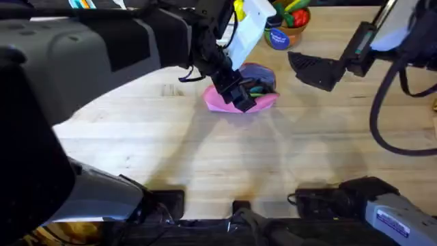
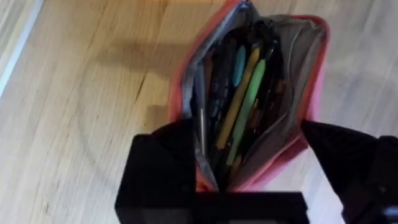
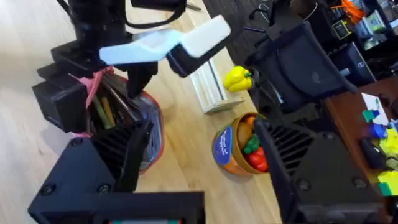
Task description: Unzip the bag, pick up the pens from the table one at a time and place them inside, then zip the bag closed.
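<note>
The pink bag (image 2: 298, 93) lies unzipped on the table (image 1: 205, 157) with pens (image 2: 249, 99) inside — the left gripper (image 2: 249, 168) straddles its end, jaws spread. The right gripper (image 1: 307, 68) hovers nearby, jaws apart, holding nothing.

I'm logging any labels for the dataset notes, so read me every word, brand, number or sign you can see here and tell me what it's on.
No text here can be read.
Blue label on the tub of toy food: pale lettering, too blurred to read.
Sticker on the right arm's base: lines of print, too small to read.
The pink bag, the pens inside it and the table: no lettering visible.
</note>
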